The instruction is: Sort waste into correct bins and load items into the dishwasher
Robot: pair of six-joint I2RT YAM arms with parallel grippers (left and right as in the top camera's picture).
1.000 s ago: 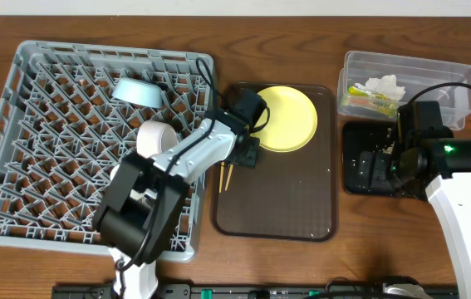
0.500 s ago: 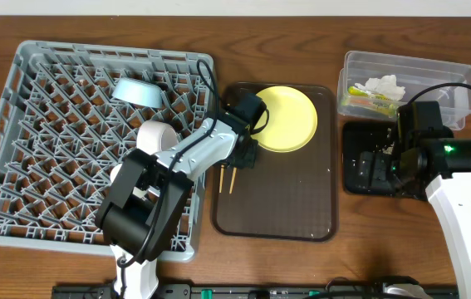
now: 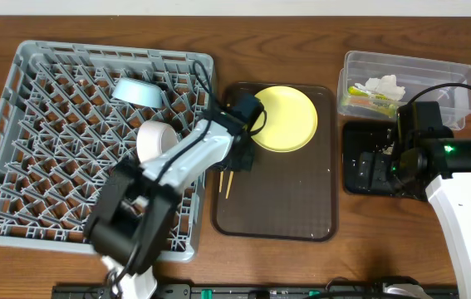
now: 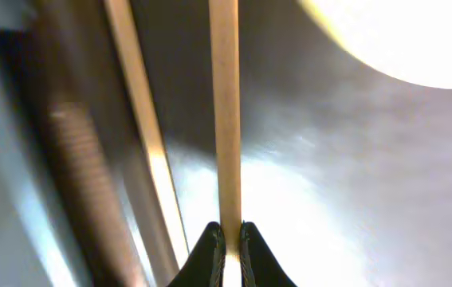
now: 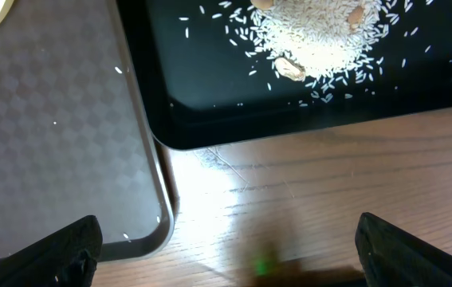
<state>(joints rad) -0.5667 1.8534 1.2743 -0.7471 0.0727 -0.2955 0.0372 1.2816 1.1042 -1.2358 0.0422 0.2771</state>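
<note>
Wooden chopstick [image 4: 226, 119], pinched near its middle by left end effector [image 4: 226, 239], may swivel or slip when lifted; right end effector [image 5: 233, 249] stands wide.

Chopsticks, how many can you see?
2. One chopstick is pinched in the left gripper. The other chopstick lies right beside it, by the edge of the brown tray. The arm could be hiding more.
</note>
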